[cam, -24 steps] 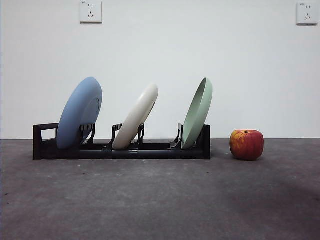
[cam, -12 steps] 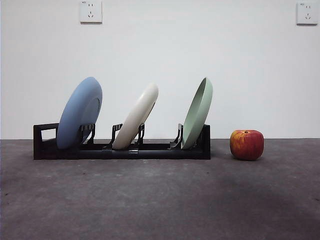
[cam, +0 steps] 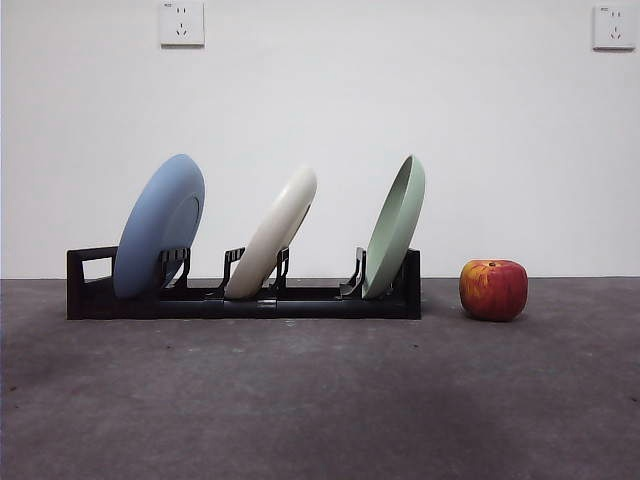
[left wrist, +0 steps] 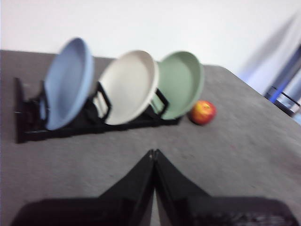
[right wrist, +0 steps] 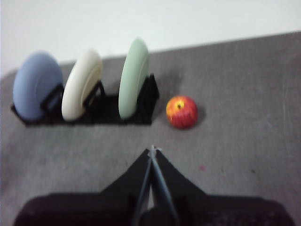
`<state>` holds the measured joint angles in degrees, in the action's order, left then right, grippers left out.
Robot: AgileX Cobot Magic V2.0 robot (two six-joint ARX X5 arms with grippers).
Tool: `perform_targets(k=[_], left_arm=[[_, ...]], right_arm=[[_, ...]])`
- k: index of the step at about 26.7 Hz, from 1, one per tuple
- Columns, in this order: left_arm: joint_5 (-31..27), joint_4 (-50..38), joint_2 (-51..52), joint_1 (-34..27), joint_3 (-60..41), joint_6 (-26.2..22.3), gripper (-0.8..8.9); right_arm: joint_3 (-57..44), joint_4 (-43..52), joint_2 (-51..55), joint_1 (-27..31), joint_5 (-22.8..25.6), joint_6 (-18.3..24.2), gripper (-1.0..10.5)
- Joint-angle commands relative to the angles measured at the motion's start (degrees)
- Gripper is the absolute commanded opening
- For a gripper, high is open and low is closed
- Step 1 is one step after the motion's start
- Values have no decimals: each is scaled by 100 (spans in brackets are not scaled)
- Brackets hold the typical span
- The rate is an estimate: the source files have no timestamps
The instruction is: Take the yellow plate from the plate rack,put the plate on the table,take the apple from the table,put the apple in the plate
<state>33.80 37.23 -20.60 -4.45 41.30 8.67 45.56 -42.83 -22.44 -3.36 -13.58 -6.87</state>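
Observation:
The yellow plate [cam: 273,232] is cream and leans in the middle slot of the black plate rack [cam: 240,299], between a blue plate [cam: 160,225] and a pale green plate [cam: 395,225]. The red apple [cam: 493,289] sits on the table [cam: 320,400] just right of the rack. No gripper shows in the front view. My left gripper [left wrist: 154,153] is shut and empty, well short of the rack [left wrist: 28,127] and the cream plate [left wrist: 128,86]. My right gripper [right wrist: 152,150] is shut and empty, short of the apple [right wrist: 181,111] and the cream plate [right wrist: 81,84].
Two wall sockets [cam: 181,22] sit high on the white back wall. The rack's handle loop [cam: 90,268] is at its left end. In the left wrist view the table's edge and a dark object [left wrist: 284,92] show beyond the apple [left wrist: 202,112].
None of the things has moved. A faint shadow on the table's right side has faded.

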Motion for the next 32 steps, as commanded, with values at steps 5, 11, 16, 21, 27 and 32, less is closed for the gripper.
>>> perform_targets(k=[5, 11, 16, 21, 27, 32], left_arm=[[417, 1005, -623, 111, 1110, -581, -6], [417, 1309, -841, 319, 1517, -761, -6], [420, 1377, -857, 380, 1519, -761, 1], [568, 1386, -944, 380, 1539, -739, 502], [568, 1375, -1082, 382, 1545, -745, 575], [601, 1086, -1368, 505, 1547, -789, 574]], right_arm=[[1307, -1458, -778, 4, -363, 911, -9], [1853, -2031, -1099, -2, -448, 1165, -9], [1895, -2028, -1110, -2, -450, 1161, 2], [1895, -2024, -1117, -2, -601, 1158, 432], [1895, -2024, -1117, -2, -640, 1156, 550], [1895, -2020, -1200, -2, -664, 1154, 550]])
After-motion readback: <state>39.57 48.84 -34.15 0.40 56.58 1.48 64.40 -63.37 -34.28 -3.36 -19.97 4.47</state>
